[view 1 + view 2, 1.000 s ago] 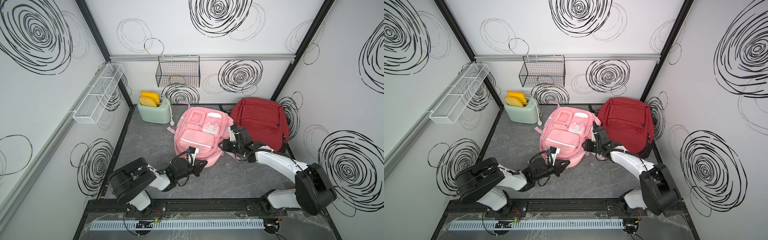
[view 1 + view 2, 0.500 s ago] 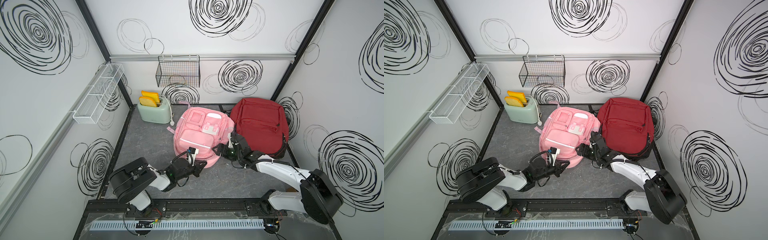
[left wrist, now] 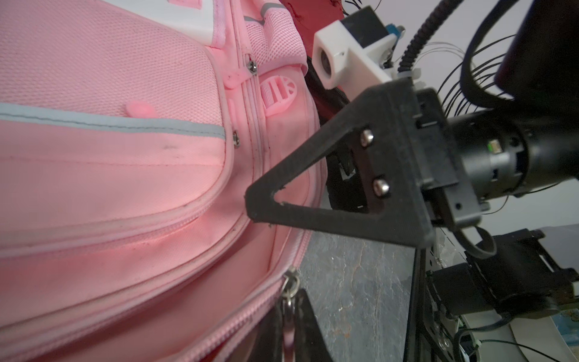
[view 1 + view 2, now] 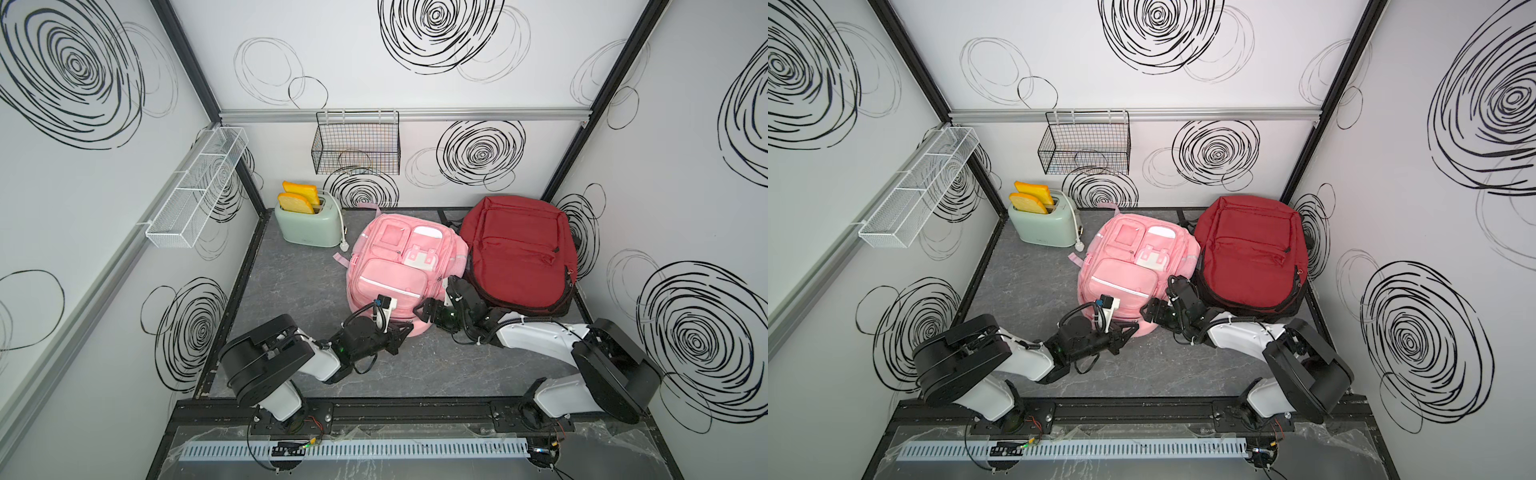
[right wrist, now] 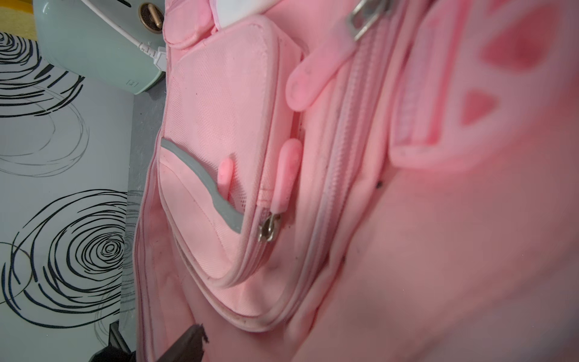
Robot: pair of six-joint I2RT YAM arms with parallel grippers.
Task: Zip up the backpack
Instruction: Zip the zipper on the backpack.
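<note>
Pink backpack [image 4: 399,266] lies flat on the grey table [image 4: 291,291] with its front pockets up, set toward the rear and its near end facing the two arm bases. On the robot's right it touches a red backpack [image 4: 519,257], which also lies flat, close to the right wall. Behind it to the left stands a mint toaster [image 4: 307,226] with two slices of toast [image 4: 297,197] sticking up from its slots. The toaster's white plug [image 4: 344,246] rests just beside the pink pack's far left corner. A black wire basket [image 4: 355,145] hangs on the back wall and a white wire shelf [image 4: 195,191] on the left wall.

The left gripper [image 4: 405,330] reaches in low at the pack's near end. In the left wrist view its dark fingers [image 3: 308,332] are pressed together on the metal zipper pull [image 3: 289,290] at the edge seam.

The right gripper [image 4: 424,311] sits at the near right corner, just beside the left one, with its jaws apart. The left wrist view shows one triangular finger [image 3: 260,207] with its tip against the pink side panel. In the right wrist view a single fingertip [image 5: 188,343] shows beside the fabric, clamping nothing, and the other finger is hidden.
</note>
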